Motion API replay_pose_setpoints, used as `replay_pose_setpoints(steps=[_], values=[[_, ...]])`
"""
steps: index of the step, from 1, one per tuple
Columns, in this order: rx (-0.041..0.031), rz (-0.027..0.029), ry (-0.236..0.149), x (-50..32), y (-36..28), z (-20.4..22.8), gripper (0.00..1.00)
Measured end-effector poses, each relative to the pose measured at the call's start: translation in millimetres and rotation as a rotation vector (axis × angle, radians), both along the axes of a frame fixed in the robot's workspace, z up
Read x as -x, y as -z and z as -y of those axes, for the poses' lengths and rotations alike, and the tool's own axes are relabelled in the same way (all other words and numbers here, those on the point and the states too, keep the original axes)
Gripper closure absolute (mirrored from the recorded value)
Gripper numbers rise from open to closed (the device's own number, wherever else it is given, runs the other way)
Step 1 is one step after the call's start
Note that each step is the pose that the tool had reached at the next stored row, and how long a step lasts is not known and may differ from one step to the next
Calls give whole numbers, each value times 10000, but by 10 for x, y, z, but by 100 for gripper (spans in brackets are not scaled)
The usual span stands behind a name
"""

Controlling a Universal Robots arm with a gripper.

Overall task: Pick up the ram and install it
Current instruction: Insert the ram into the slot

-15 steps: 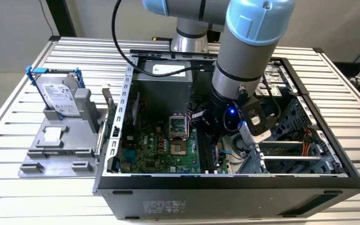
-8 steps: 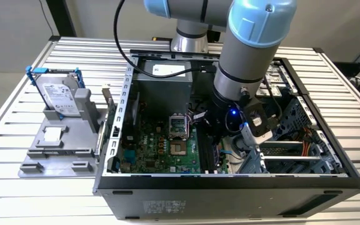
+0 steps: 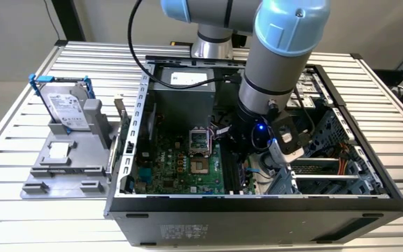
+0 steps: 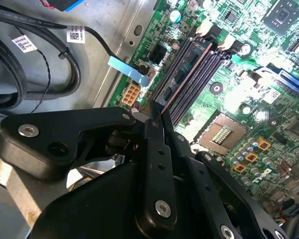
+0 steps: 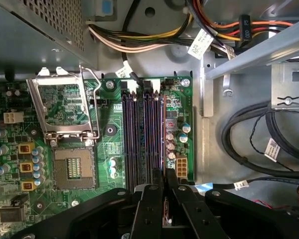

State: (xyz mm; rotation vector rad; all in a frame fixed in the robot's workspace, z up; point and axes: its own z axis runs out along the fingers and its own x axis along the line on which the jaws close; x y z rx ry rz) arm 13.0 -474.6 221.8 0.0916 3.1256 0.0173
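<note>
While the arm (image 3: pixel 275 58) reaches down into the open computer case (image 3: pixel 257 202), the pincer (image 4: pixel 157 119) stands over the memory slots (image 5: pixel 144 134) of the green motherboard (image 3: pixel 180 168). In the second wrist view the ram (image 4: pixel 185 69) lies along the outermost slot, at the edge of the slot bank nearest the small white connector (image 4: pixel 131 93); its far end sits level with the white slot latches (image 4: pixel 205 27), and its near end runs up to the pincer's tips. The two black fingers (image 4: pixel 154 149) stand close together, narrow, with the thin edge of the board between them; whether they press on it or merely flank it I cannot tell. In the first wrist view the pincer (image 5: pixel 167 185) lines up with the same edge of the slot bank, just beside the row of capacitors (image 5: pixel 170 142).

The processor socket (image 5: pixel 72 172) sits open beside the slots, its metal frame (image 5: pixel 65 104) raised. Bundled cables (image 5: pixel 154 40) run along the case wall above the board.

In the exterior view, a hard drive (image 3: pixel 69 107) in a blue frame stands upright on a grey fixture (image 3: pixel 65 168) on the slatted tabletop (image 3: pixel 19 136), right beside the case, at the exterior view's left.
</note>
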Motion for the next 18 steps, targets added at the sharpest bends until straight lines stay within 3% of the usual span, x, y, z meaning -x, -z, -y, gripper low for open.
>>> replay_pose_setpoints(steps=[15, 18], values=[[-3, 2, -56, 3, 31, 0, 100], [-44, 11, -131, 10, 30, 5, 100]])
